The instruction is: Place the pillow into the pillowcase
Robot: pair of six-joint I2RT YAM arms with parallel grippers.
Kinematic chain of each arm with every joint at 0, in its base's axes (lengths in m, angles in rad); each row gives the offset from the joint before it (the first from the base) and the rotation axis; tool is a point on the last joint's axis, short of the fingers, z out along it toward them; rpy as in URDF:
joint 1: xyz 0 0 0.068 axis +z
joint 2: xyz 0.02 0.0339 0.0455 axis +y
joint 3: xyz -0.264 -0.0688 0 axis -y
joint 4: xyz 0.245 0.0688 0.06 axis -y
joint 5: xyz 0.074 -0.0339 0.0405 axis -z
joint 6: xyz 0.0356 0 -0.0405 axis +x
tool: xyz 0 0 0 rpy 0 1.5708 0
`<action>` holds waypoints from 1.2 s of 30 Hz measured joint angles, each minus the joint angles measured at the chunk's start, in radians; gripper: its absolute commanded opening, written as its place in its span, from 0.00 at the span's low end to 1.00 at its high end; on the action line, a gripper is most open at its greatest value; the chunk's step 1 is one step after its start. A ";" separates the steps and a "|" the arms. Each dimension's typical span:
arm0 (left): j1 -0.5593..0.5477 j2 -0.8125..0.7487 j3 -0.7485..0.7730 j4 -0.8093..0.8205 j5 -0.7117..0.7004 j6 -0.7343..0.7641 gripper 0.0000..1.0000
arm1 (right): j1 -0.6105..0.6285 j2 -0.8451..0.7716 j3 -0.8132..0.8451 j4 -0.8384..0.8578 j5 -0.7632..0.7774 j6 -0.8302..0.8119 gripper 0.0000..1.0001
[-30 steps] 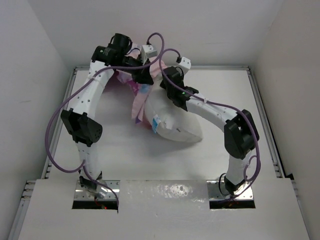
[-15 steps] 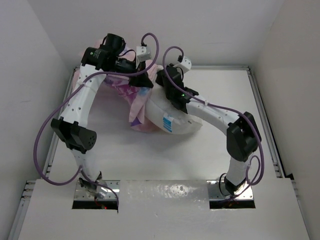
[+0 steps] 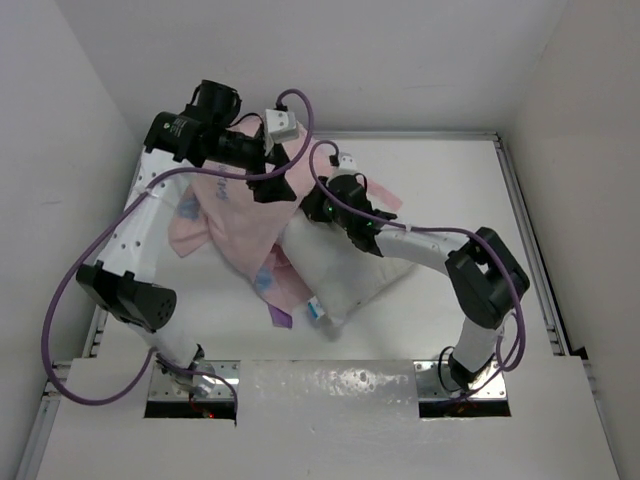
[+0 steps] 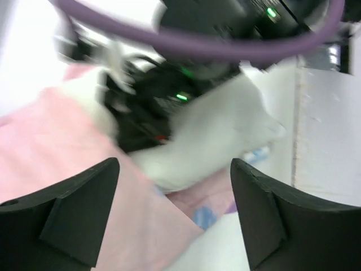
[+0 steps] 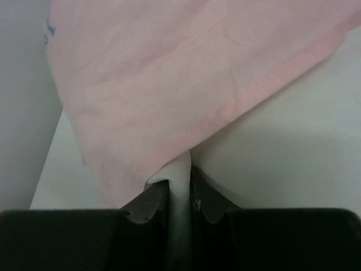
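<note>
The white pillow (image 3: 350,275) lies in the middle of the table, its small blue tag (image 3: 316,308) at the near edge. The pillowcase (image 3: 235,225), pale pink side up, drapes over the pillow's left part and down onto the table. My right gripper (image 3: 318,208) is shut on a fold of the pillow's far edge (image 5: 180,169), with the pink pillowcase (image 5: 169,73) just above the jaws (image 5: 180,192). My left gripper (image 3: 274,188) hovers above the cloth, open (image 4: 175,220), with the pillowcase (image 4: 56,141) and the pillow (image 4: 214,141) below it.
The white table (image 3: 450,180) is bounded by metal rails on the left (image 3: 140,190) and right (image 3: 525,240), with white walls close around. Purple cables loop from both arms. The right arm's black wrist (image 4: 225,22) is close beside and below the left gripper.
My left gripper has swung left, opened and let the pillowcase go; the cloth now spreads left. The right gripper has drawn left and nearer, and the pillow shifted toward the near edge.
</note>
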 measured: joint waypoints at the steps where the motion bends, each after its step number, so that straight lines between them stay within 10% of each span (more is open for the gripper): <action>1: 0.000 -0.021 0.000 0.031 -0.029 -0.023 0.70 | 0.006 -0.005 -0.026 0.009 -0.036 -0.003 0.30; 4: 0.000 -0.066 -0.044 0.161 -0.121 -0.117 0.67 | 0.018 -0.052 -0.056 0.002 -0.115 -0.035 0.68; 10: -0.013 -0.008 -0.231 0.474 -0.365 -0.357 0.72 | 0.019 -0.281 -0.097 -0.123 -0.130 -0.154 0.95; 18: -0.103 0.293 -0.156 0.598 -0.540 -0.464 0.72 | -0.100 -0.460 -0.145 -0.352 -0.147 -0.319 0.99; 24: -0.145 0.391 -0.074 0.622 -0.658 -0.495 0.18 | -0.243 -0.447 -0.171 -0.438 -0.155 -0.372 0.99; 36: -0.145 0.361 -0.070 0.666 -0.755 -0.508 0.00 | -0.351 -0.030 0.100 -0.459 -0.254 -0.411 0.94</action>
